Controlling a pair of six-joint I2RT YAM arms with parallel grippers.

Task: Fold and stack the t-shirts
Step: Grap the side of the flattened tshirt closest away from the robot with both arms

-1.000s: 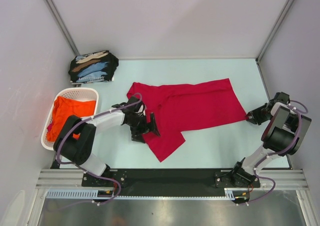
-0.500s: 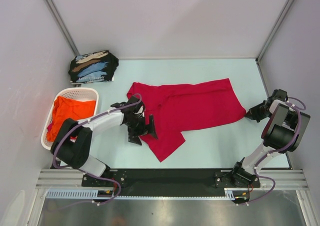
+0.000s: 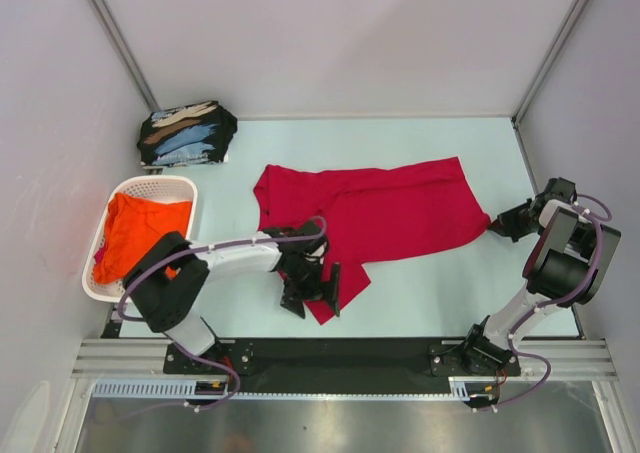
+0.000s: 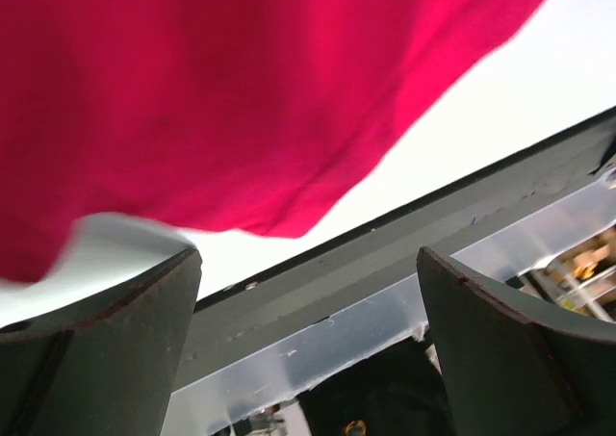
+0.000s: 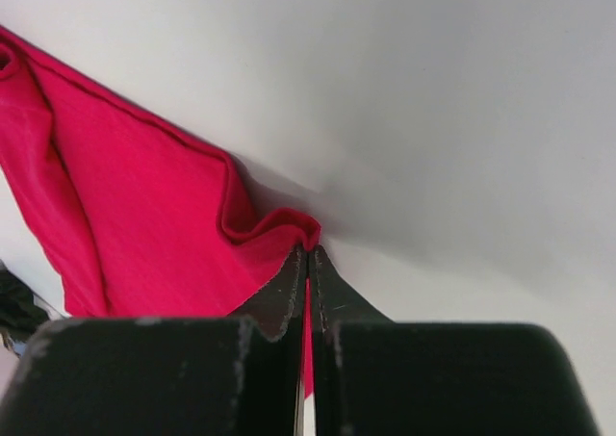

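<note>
A crimson red t-shirt (image 3: pixel 380 213) lies spread across the middle of the table, one flap (image 3: pixel 335 288) reaching toward the near edge. My left gripper (image 3: pixel 312 293) is open over that near flap, the red cloth (image 4: pixel 241 99) just beyond its fingers. My right gripper (image 3: pixel 495 223) is shut on the shirt's right corner (image 5: pixel 289 229), which bunches at its fingertips. An orange t-shirt (image 3: pixel 140 228) fills the white basket. Folded black t-shirts (image 3: pixel 185 133) with light-blue and tan prints sit at the back left.
The white perforated basket (image 3: pixel 185 188) stands at the left edge. The metal frame rail (image 3: pixel 350 358) runs along the near edge, close below my left gripper. Enclosure walls rise on the left, back and right.
My left gripper has moved from the shirt's left side toward the near edge, down to the bottom flap. My right gripper holds the same corner and has barely shifted.
</note>
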